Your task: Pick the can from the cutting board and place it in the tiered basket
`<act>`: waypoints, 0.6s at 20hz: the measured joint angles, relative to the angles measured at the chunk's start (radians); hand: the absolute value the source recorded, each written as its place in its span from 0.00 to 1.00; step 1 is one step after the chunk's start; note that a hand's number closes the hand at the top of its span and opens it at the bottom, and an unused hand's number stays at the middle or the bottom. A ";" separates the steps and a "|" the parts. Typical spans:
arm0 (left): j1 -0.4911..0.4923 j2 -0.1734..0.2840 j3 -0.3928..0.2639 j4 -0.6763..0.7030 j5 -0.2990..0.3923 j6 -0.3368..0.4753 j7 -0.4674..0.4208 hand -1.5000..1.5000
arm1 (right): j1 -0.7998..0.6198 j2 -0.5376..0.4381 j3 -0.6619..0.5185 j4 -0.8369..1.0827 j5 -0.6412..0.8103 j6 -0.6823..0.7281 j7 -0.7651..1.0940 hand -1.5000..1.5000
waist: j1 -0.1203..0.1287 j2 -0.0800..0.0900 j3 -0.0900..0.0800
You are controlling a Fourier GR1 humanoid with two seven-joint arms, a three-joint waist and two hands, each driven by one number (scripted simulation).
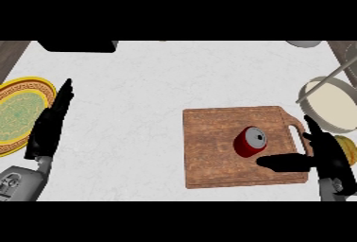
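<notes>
A red can (250, 141) with a silver top stands on the wooden cutting board (213, 151), a little toward 3 o'clock from the board's centre and near its handle end. The right hand (322, 153) hangs over the board's 4 o'clock corner, open, its thumb (279, 162) stretched toward 9 o'clock just below the can; the can sits beside the thumb, and whether the two touch cannot be told. The hand has hold of nothing. At 3 o'clock of the board, the tiered basket (333, 103) shows as a white round bowl with a grey post, and a yellow object (346, 147) lies partly behind the right hand. The left hand (49, 126) rests at 9 o'clock, fingers straight and empty, beside a gold-rimmed green plate (20, 113) on the white counter (140, 94).
</notes>
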 measured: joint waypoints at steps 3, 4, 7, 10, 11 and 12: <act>0.010 -0.001 0.007 -0.001 0.000 -0.004 -0.005 0.50 | -0.021 0.023 0.002 0.024 0.029 0.020 0.000 0.00 | -0.004 -0.001 0.000; 0.014 -0.001 0.009 -0.002 -0.002 -0.004 -0.006 0.50 | -0.017 0.032 0.013 0.027 0.046 0.027 0.000 0.00 | -0.005 -0.002 0.000; 0.016 -0.005 0.007 -0.009 -0.011 0.001 0.000 0.50 | -0.034 0.046 0.007 0.056 0.083 0.053 0.000 0.00 | -0.008 -0.003 0.000; 0.014 -0.007 0.014 -0.004 -0.010 -0.005 0.000 0.50 | -0.054 0.082 0.011 0.073 0.137 0.079 0.000 0.00 | -0.012 -0.003 0.000; 0.013 -0.008 0.015 -0.005 -0.012 -0.004 0.002 0.50 | -0.059 0.094 0.011 0.076 0.154 0.089 0.000 0.00 | -0.013 -0.004 0.000; 0.016 -0.007 0.019 -0.003 -0.011 -0.007 -0.001 0.50 | -0.058 0.105 0.012 0.080 0.171 0.099 0.000 0.00 | -0.014 -0.004 0.000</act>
